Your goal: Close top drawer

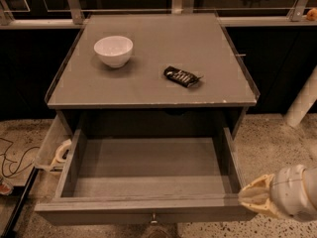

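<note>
The top drawer (99, 213) of the gray cabinet stands pulled far out toward the camera. Its inside (148, 165) is empty. Its small round metal knob (154, 217) shows at the centre of the front, at the bottom edge of the view. The lower drawers are out of view. My gripper (250, 196), cream-coloured, is at the lower right, just beside the drawer's front right corner, level with the front panel and pointing left toward it.
On the cabinet top (208, 83) stand a white bowl (113, 50) and a dark snack packet (182, 76). A tape roll (62, 150) lies on a side ledge at the left. Cables (15, 157) lie on the floor. A white post (303, 103) stands at the right.
</note>
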`<state>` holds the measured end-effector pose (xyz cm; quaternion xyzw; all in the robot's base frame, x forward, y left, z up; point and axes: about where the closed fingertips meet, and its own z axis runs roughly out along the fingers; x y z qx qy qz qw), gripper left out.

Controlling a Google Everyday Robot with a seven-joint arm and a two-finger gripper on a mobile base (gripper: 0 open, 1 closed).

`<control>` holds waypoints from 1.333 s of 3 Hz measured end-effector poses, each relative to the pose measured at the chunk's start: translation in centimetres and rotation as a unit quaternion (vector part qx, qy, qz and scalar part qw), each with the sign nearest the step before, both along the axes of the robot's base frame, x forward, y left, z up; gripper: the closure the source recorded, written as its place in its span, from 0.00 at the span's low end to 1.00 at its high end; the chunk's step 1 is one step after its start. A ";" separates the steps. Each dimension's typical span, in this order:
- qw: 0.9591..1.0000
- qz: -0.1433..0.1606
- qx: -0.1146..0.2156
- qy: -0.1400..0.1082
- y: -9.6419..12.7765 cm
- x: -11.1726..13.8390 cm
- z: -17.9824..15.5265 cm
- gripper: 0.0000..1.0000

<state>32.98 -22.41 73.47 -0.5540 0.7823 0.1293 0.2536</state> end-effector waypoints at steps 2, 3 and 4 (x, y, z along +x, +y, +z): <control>0.998 -0.022 0.053 -0.004 -0.1 0.4 -5.8 1.00; 0.998 -0.023 0.059 -0.003 0.2 0.2 -5.9 1.00; 0.998 -0.002 0.042 -0.038 1.7 -2.9 -9.6 1.00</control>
